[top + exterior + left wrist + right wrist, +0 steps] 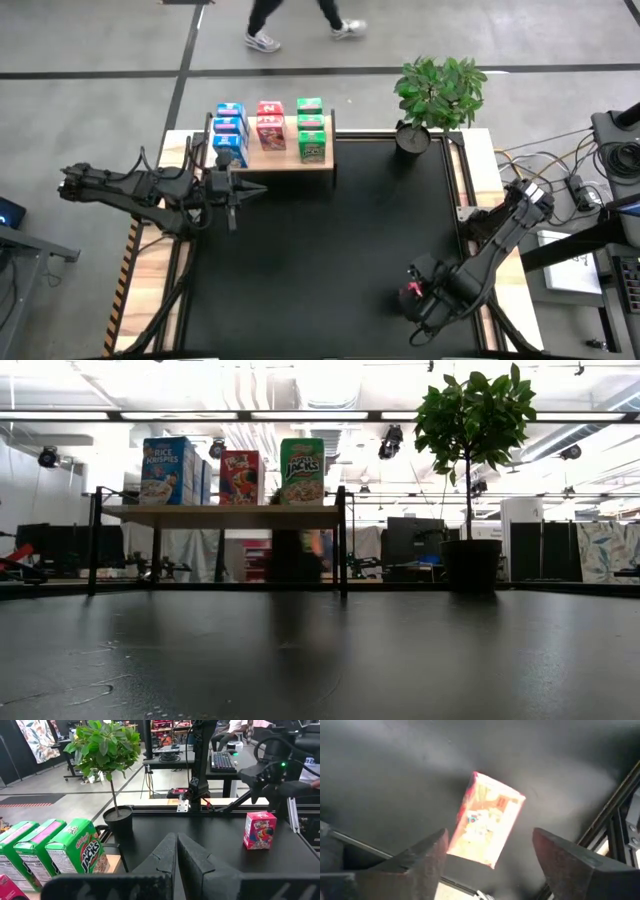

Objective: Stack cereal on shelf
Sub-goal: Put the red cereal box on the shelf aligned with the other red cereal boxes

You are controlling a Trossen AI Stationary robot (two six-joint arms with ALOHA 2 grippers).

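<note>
- on the shelf, at the table's far left, cereal boxes stand in blue, red and green rows
- near the right front edge, the right gripper hangs with fingers spread over one red box standing on the black mat
- the left gripper waits just before the shelf, fingers pressed together

An open-plan robotics lab: ceiling strip lights, workbench with keyboard, other robot rigs
</note>
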